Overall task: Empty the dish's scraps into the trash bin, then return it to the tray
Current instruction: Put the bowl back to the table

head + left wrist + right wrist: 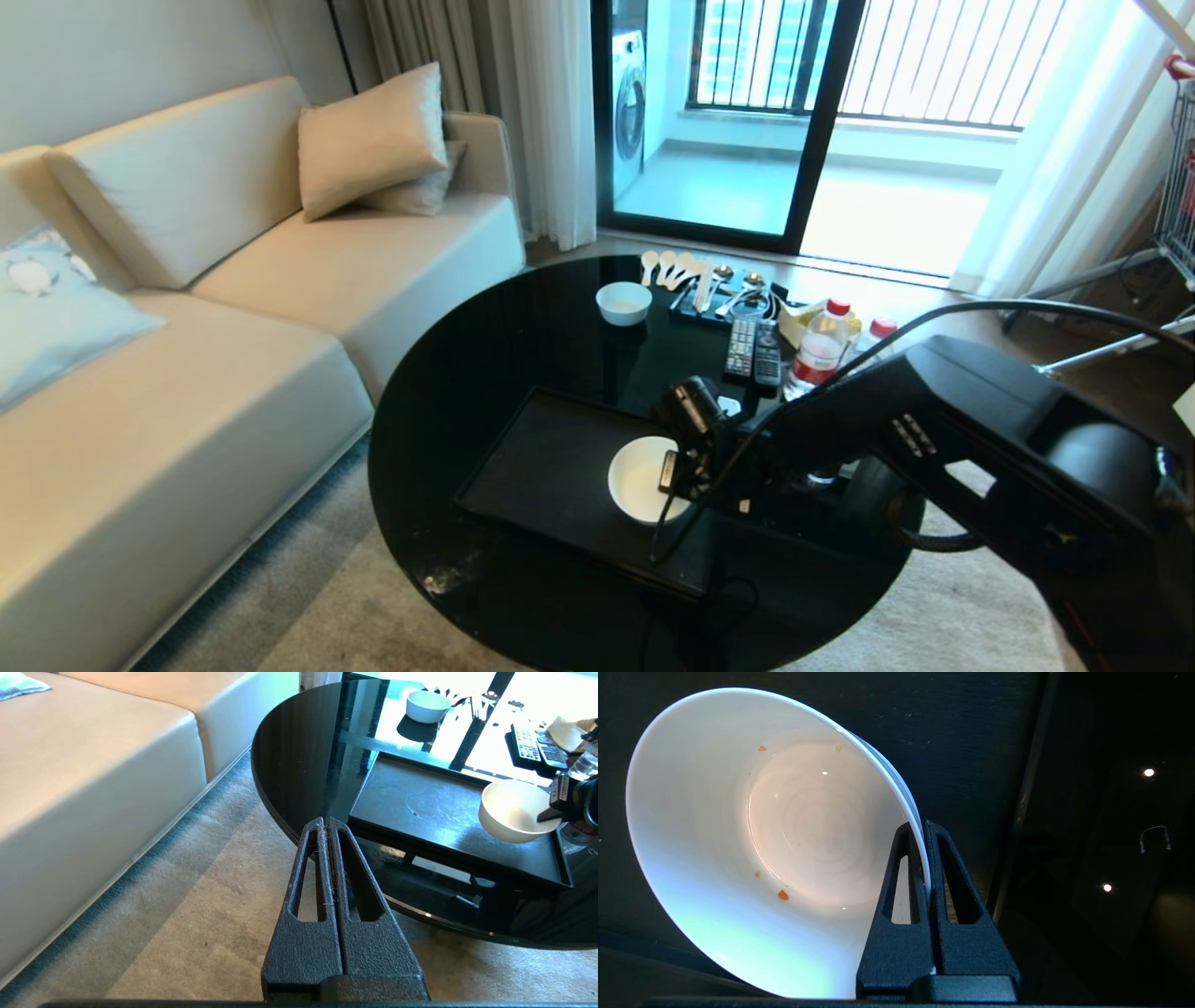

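The right gripper (pixel 924 828) has its jaws pinched tight on the rim of the dish (pixel 752 830), one finger inside the wall and one outside. In the head view the dish (pixel 639 478) sits over the right end of the tray (pixel 551 467), near its right edge; the gripper and its cable cover the dish's right side, so whether its base touches the tray cannot be told. From the left wrist view it appears tilted and just above the tray (pixel 420 812). Only a few tiny orange scraps (pixel 783 895) cling to the inside wall; the rest of the bowl is bare.

The tray lies on the near half of a round black table (pixel 523 327), with its far right corner hidden behind the right arm. The left gripper (pixel 327 823) hangs beside the table's near left edge, over the carpet, its jaws pressed together on nothing.

Toward the table's far edge stand a smaller white bowl (pixel 623 301), a set of spoons (pixel 686 271), two remotes (pixel 752 351) and bottles with red caps (pixel 822 350), partly masked by the arm. The trash bin appears in none of the views.
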Robot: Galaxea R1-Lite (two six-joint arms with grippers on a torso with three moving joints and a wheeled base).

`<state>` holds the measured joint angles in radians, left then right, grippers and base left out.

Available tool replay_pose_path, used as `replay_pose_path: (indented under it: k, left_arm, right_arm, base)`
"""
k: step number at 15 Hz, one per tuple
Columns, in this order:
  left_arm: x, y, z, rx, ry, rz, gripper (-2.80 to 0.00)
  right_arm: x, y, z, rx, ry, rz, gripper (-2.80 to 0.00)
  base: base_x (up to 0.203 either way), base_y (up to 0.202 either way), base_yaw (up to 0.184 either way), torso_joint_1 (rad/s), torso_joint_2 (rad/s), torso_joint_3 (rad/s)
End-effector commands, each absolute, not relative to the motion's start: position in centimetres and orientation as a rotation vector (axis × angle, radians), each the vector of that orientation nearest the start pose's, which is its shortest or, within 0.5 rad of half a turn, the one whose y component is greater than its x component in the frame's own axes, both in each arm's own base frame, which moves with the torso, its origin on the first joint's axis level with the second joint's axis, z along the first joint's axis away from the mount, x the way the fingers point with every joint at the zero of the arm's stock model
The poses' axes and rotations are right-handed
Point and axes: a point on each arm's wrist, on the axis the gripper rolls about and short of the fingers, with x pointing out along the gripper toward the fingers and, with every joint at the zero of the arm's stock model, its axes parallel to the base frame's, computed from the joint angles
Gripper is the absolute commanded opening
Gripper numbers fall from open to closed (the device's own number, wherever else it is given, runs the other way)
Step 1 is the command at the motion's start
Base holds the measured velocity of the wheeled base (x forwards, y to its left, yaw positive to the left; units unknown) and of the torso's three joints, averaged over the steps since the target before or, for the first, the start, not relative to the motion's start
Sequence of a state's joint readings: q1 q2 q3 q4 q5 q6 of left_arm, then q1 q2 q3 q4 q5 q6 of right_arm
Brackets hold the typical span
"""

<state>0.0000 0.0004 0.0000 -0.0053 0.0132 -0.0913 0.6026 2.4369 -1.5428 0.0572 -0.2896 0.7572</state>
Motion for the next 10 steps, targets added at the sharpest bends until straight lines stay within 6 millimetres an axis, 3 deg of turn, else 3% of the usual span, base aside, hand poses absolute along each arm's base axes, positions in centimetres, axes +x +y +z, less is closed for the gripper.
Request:
replay_pose_path:
  k: [1,10]
  left_arm:
    - [-2.28,0.03,7.61,-0.092,-0.007,0.014,-2.8]
    - [-2.28,0.03,7.61,-0.092,-0.007,0.014,-2.8]
  right_arm:
    - [38.27,24.79,2.15,0.301,0.902,-0.066,-2.8]
    - [38.3,24.56,1.48,0.318,0.916,-0.09,-2.8]
  base:
    - [0.0,0.0,0.0,0.0,0.0,0.0]
    - [0.0,0.0,0.0,0.0,0.0,0.0]
